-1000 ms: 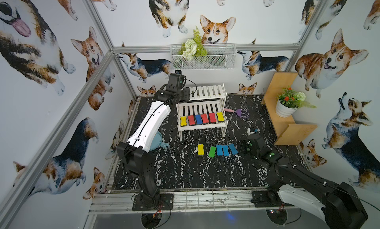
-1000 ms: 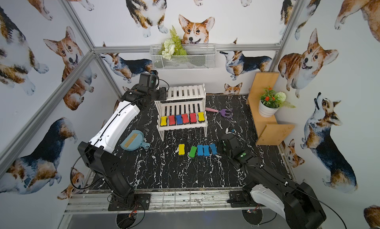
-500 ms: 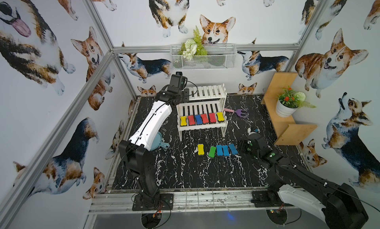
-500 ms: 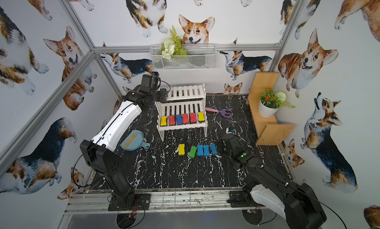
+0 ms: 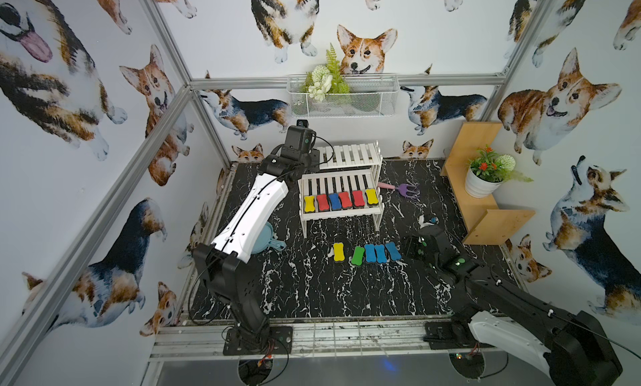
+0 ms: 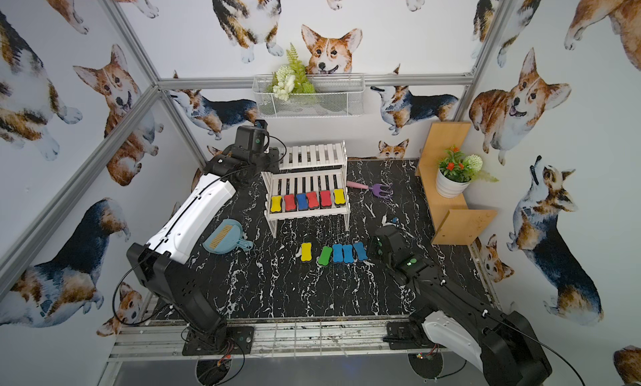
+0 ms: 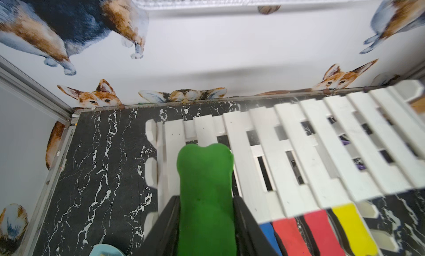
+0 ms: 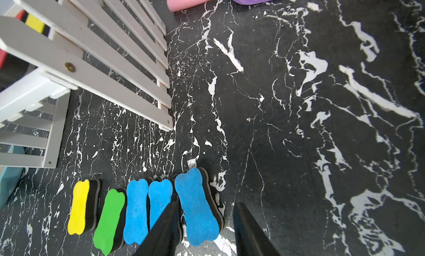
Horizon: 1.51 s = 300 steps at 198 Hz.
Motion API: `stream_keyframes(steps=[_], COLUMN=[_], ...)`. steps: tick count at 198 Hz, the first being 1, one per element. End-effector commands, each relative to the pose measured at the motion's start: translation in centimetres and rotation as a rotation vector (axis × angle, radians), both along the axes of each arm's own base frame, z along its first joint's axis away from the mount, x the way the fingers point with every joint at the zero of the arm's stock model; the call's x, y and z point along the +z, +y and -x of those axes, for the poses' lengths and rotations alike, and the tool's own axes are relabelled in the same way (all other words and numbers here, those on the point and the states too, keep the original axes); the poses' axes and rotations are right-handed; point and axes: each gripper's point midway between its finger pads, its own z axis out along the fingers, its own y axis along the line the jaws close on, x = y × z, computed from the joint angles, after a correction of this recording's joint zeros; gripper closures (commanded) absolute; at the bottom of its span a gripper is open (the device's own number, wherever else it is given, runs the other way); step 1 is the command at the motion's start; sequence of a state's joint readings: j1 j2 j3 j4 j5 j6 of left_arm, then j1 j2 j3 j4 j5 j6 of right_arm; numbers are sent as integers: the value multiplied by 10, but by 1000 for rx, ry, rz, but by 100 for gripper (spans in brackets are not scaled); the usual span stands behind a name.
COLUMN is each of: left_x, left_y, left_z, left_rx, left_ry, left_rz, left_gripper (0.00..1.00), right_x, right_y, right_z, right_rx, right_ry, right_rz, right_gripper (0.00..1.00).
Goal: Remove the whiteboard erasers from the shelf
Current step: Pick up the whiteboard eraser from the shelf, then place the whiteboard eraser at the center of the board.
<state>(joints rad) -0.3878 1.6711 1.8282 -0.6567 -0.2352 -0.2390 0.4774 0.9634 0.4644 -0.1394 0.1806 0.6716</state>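
Note:
The white slatted shelf (image 5: 341, 214) stands at the back middle of the table. Its lower tier holds several whiteboard erasers in a row, red, yellow and blue (image 5: 335, 201). My left gripper (image 7: 205, 197) is at the left end of the upper tier (image 7: 296, 137), shut on a green eraser (image 7: 204, 169); in both top views the wrist hides that eraser. Several more erasers lie on the table in front of the shelf (image 5: 369, 253). My right gripper (image 8: 205, 203) sits low and open around the rightmost blue one (image 8: 197, 206), with a gap on one side.
A purple-and-pink toy fork (image 5: 402, 188) lies right of the shelf. A blue dustpan (image 6: 225, 240) lies left of it, under the left arm. The tan stepped shelf (image 5: 485, 211) with a potted plant (image 5: 482, 179) fills the right side. A wire basket (image 5: 343, 100) hangs on the back wall.
The left gripper's jaws have closed in on the green eraser at the upper tier. The right arm has not moved.

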Motion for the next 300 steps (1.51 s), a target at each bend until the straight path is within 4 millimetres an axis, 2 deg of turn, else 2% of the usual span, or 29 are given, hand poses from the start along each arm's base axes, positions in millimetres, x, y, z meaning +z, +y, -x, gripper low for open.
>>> stream_keyframes(steps=[1, 20, 33, 50, 85, 97, 114, 117, 128, 141, 161, 188, 242, 267, 300], left_x=[28, 22, 10, -16, -90, -119, -159, -175, -203, -226, -243, -267, -287, -295, -301], left_y=[1, -1, -3, -7, -22, -26, -34, -34, -37, -41, -45, -37, -52, -51, -55], left_z=[24, 62, 90, 127, 196, 211, 223, 227, 231, 231, 221, 205, 195, 193, 191], left_rx=[14, 8, 2, 0, -34, -41, -59, -62, -62, -63, -56, -24, -71, -61, -68], left_ry=[-92, -108, -107, -89, 8, 47, 123, 148, 197, 228, 254, 307, 339, 351, 366], left_rz=[64, 93, 102, 93, 137, 152, 181, 170, 173, 172, 161, 199, 205, 172, 164], left_gripper=[61, 61, 61, 61, 62, 63, 63, 63, 63, 63, 63, 65, 65, 65, 54], right_x=[6, 9, 9, 11, 12, 11, 11, 11, 11, 12, 10, 4, -2, -5, -18], right_y=[-2, -3, -4, -4, -5, -5, -5, -5, -6, -6, -5, -4, -6, -6, -7], right_z=[-1, -1, 0, -1, 1, 1, 2, 2, 2, 2, 3, 5, 7, 8, 11], right_rx=[-5, -5, -9, -7, -8, -9, -9, -9, -11, -13, -12, -9, -16, -15, -15], right_ry=[-18, -26, -28, -31, -33, -32, -31, -33, -32, -31, -25, -7, 2, 11, 53], right_rz=[2, 1, -1, -5, -3, -4, -8, -8, -6, -7, -10, -16, -12, -14, -1], right_gripper=[55, 55, 55, 55, 55, 55, 55, 55, 55, 55, 55, 55, 55, 55, 54])
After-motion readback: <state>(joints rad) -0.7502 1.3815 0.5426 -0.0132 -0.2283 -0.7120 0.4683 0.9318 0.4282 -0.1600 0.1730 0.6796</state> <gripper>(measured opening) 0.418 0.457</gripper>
